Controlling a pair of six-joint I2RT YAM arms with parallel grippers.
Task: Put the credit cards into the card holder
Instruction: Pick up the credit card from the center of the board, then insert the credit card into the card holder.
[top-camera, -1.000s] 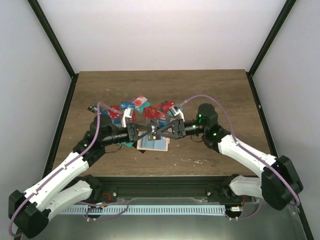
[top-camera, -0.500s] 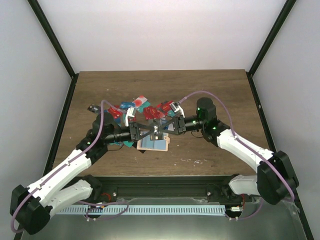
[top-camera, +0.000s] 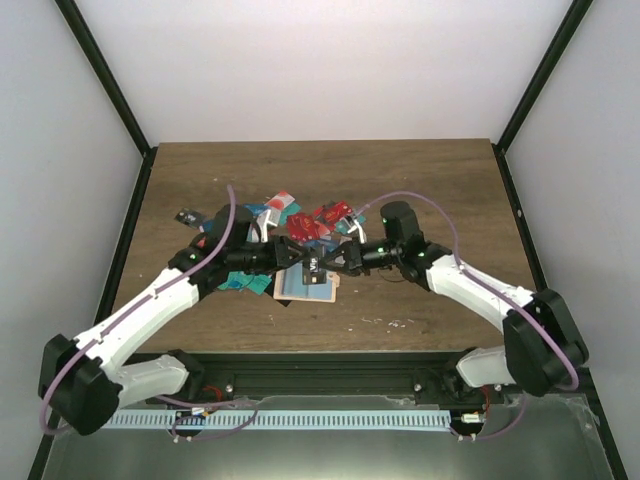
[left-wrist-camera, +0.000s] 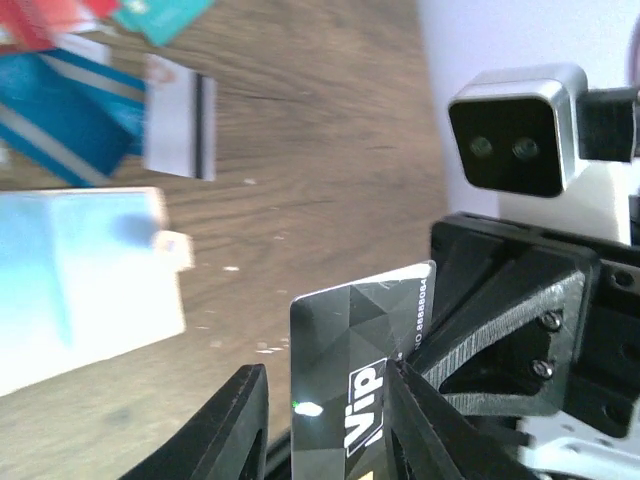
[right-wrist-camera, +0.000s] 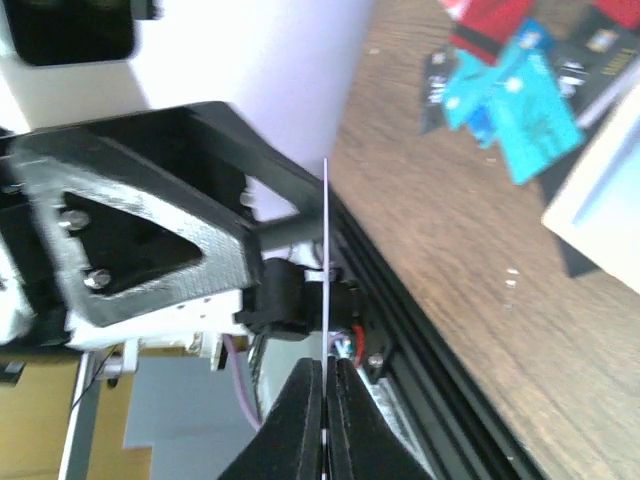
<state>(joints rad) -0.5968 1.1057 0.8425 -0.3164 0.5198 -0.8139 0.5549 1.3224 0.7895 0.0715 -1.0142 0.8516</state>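
Top view: left gripper (top-camera: 296, 258) and right gripper (top-camera: 334, 262) meet tip to tip over card holder (top-camera: 318, 291) on table (top-camera: 440, 190). Black card (top-camera: 313, 264) sits between them. Other credit cards (top-camera: 285, 212) heaped just behind.

Left wrist: left jaws spread, one finger (left-wrist-camera: 235, 420) clear of card edge. Card face toward camera, long axis along fingers.

Right wrist: right jaws clenched on card, seen edge-on.

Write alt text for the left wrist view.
A black VIP card stands between the spread left fingers, gripped at one edge by the right fingers. Behind, a wooden table holds a pale card holder and blue cards.
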